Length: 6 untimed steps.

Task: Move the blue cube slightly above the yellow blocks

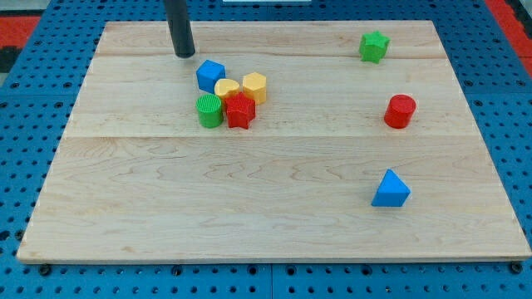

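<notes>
The blue cube [210,75] sits at the upper left of a tight cluster on the wooden board [274,208]. It touches a yellow heart-shaped block [226,88]. A yellow hexagonal block [254,86] is just to the right of that. My tip [184,54] rests on the board up and to the left of the blue cube, a short gap away, touching no block.
A green cylinder [209,110] and a red star-shaped block [240,110] sit below the yellow blocks in the same cluster. A green star [374,46] is at upper right, a red cylinder [400,110] at right, a blue triangle [390,189] at lower right.
</notes>
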### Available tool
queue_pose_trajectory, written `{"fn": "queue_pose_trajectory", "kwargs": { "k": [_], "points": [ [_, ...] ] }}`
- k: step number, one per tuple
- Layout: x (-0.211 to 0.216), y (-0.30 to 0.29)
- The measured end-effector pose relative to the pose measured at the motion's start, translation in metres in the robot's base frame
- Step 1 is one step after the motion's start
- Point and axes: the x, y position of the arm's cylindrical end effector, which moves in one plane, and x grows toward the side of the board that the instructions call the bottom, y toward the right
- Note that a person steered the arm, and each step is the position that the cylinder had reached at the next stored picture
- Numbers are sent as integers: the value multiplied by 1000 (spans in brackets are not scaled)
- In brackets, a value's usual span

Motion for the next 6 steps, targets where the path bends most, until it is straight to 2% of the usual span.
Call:
{"fn": "queue_pose_trajectory", "kwargs": {
  "k": [1, 2, 3, 4, 5, 6],
  "points": [
    [44, -1],
    [48, 40],
    [37, 45],
    [10, 20],
    [-33, 112],
    [-49, 225]
  ]
}}
